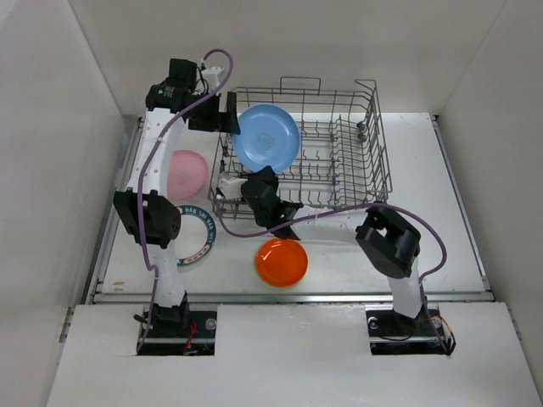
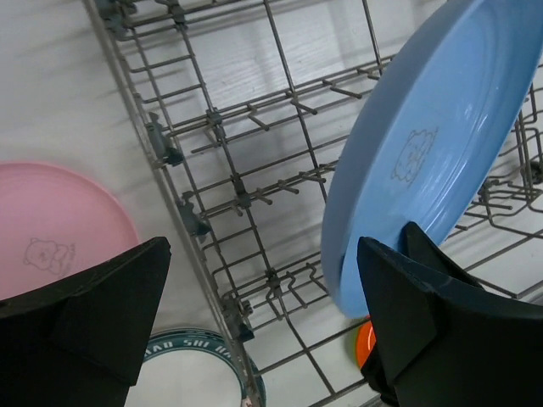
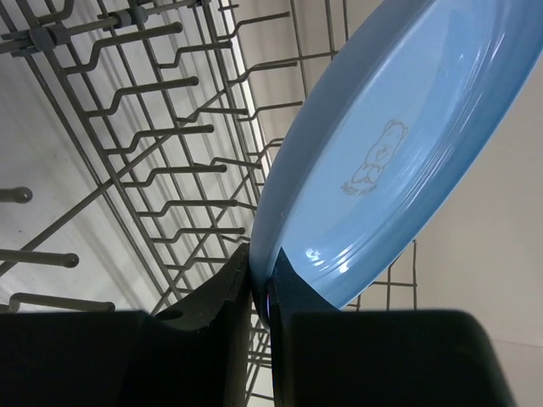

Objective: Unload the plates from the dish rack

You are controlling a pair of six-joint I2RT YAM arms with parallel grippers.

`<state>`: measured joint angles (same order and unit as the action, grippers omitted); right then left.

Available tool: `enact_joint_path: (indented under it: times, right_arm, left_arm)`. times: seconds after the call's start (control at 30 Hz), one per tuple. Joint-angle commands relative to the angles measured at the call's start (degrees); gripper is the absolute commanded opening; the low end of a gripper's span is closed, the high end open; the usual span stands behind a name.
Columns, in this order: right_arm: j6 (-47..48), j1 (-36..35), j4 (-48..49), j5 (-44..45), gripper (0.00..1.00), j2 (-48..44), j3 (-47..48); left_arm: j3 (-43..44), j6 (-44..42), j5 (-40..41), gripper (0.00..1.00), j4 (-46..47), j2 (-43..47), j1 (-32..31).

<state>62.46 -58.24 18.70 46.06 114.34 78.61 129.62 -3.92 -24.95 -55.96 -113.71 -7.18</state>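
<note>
Right claw [image 1: 251, 175] clamps the blue plate [image 1: 267, 136] at the dish rack [image 1: 373, 144]; left claw [image 1: 223, 112] is spread open.

From above, the blue plate tilts up over the rack's left half, with the left claw at the rack's far-left corner and the right claw at its near-left side. The pink plate [image 1: 187, 170] lies flat just outside the left wall, and the teal-rimmed plate [image 1: 195, 237] and orange plate [image 1: 282, 261] lie in front of the rack. On the left wrist camera, the left claw [image 2: 263, 254] is released, jaws wide apart with bare rack wires [image 2: 237, 186] between them. The blue plate [image 2: 433, 153] passes beside its right finger; contact can't be told. This view also shows a bear print on the pink plate [image 2: 51, 229]. On the right wrist camera, the right claw [image 3: 259, 288] grasps the blue plate [image 3: 399, 144] by its rim over the rack tines [image 3: 170, 170], a grip the top view hides.
</note>
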Motion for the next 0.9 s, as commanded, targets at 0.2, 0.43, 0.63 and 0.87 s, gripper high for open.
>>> enact_joint_path:
  times: [0.2, 0.43, 0.63, 0.87]
  right_arm:
    - [1.4, -2.9, 3.4, 1.0, 0.00, -2.3, 2.3]
    - [1.4, -2.9, 5.2, 1.5, 0.00, -2.3, 2.8]
    - [1.4, -2.9, 10.0, 2.8, 0.34, -2.9, 3.3]
    - [1.4, -1.4, 25.9, 10.4, 1.00, -3.4, 7.1]
  left_arm:
    - [0.0, -1.8, 2.6, 0.85, 0.4, 0.9, -4.3]
    - [-0.5, -1.3, 5.1, 0.16, -0.9, -0.3, -4.3]
    - [1.3, 1.1, 5.1, 0.00, 0.4, 0.2, -3.8]
    - [-1.1, 15.0, 5.1, 0.00, 11.7, 6.3, 4.4]
